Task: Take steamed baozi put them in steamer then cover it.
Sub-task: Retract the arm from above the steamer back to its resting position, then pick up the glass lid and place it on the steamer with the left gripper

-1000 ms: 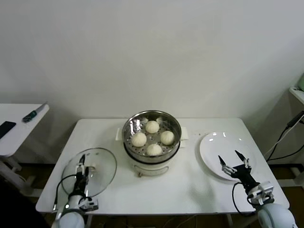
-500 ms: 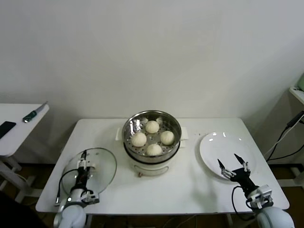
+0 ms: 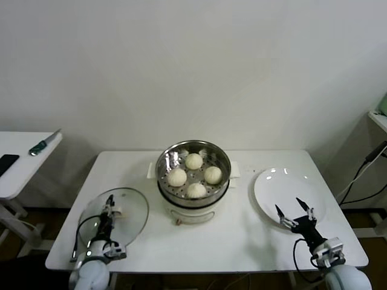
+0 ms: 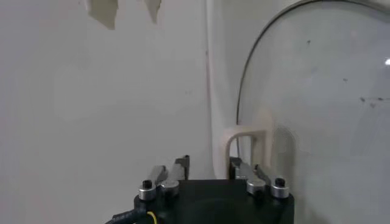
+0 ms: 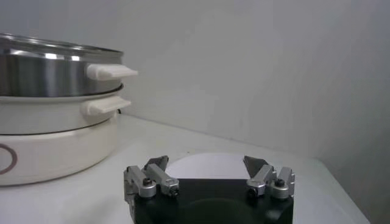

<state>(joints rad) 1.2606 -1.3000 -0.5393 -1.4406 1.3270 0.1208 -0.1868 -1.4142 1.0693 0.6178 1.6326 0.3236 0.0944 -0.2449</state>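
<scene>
Four cream-white baozi (image 3: 193, 161) lie in the shiny steamer (image 3: 225, 158) on its white pot base (image 3: 192, 212) at the table's middle. The steamer has no lid on it and also shows in the right wrist view (image 5: 55, 67). The clear glass cover (image 3: 130, 214) lies flat on the table at the front left. My left gripper (image 3: 109, 204) hovers over it, open and empty. In the left wrist view the cover's white bar handle (image 4: 250, 141) stands just beyond the left gripper (image 4: 209, 165). My right gripper (image 3: 294, 211) is open and empty over the front edge of the white plate (image 3: 284, 184).
The plate (image 5: 213, 163) holds nothing. A side table at the far left carries a green-handled tool (image 3: 42, 145) and a black phone (image 3: 7, 162). Cables (image 3: 363, 175) hang at the right of the table. Both arms sit near the table's front edge.
My right gripper has drawn back slightly toward the table's front edge, still open. My left gripper has shifted a little over the cover. The baozi, steamer and cover have not moved.
</scene>
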